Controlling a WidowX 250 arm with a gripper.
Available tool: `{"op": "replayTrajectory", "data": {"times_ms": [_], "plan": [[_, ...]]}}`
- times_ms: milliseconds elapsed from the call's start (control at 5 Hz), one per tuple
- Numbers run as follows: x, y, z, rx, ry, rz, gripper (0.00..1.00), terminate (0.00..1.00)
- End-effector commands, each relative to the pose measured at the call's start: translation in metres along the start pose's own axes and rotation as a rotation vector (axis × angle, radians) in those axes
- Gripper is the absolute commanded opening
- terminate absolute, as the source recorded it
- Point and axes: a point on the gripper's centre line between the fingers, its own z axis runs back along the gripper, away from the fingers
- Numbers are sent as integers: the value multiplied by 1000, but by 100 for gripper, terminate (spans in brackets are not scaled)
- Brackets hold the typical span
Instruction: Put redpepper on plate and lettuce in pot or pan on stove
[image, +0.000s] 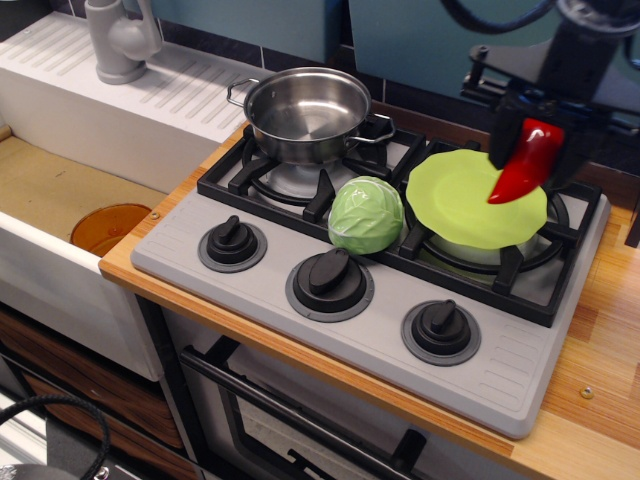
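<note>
My gripper (532, 133) is shut on the redpepper (522, 165), a glossy red chili that hangs point-down just above the lime-green plate (470, 205) on the right burner. Whether its tip touches the plate I cannot tell. The pale green lettuce (366, 214) sits on the stove (380, 300) between the burners, left of the plate. The empty steel pot (306, 113) stands on the back left burner.
Three black knobs (329, 276) line the stove front. A sink (70, 195) with an orange disc (108, 228) and a grey faucet (118, 38) lies to the left. Wooden counter (600, 340) runs along the right.
</note>
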Motion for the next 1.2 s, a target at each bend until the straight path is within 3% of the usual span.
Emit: {"op": "replayTrajectory", "data": {"times_ms": [0, 400, 600, 1000], "plan": [[27, 3, -13, -66, -88, -12, 0, 0], [18, -10, -22, -85, -102, 14, 0, 0], [16, -16, -21, -74, -98, 19, 100, 0], [15, -22, -12, -80, -84, 25, 100, 0]]}}
